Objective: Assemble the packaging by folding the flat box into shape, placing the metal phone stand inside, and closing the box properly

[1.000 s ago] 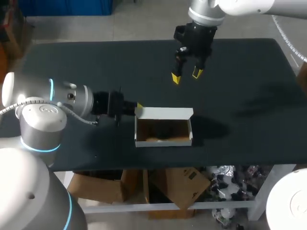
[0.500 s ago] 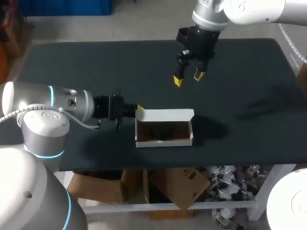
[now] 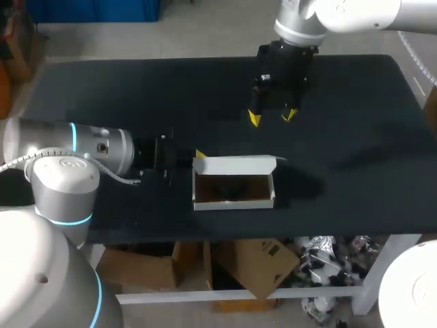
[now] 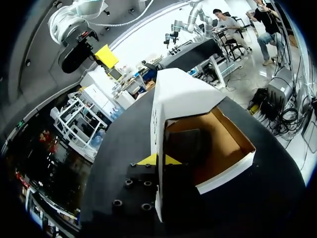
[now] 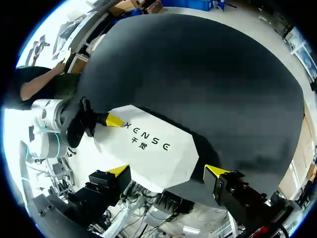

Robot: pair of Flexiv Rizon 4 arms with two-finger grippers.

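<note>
hovering above the dark table (image 3: 123, 89) beyond the open white cardboard box (image 3: 235, 165), my right gripper (image 3: 272, 116) has its fingers apart. my left gripper (image 3: 199, 154) sits at the left edge of the box's raised lid; i cannot tell its grip. inside lies a dark shape, possibly the metal phone stand (image 4: 184, 146).
</note>
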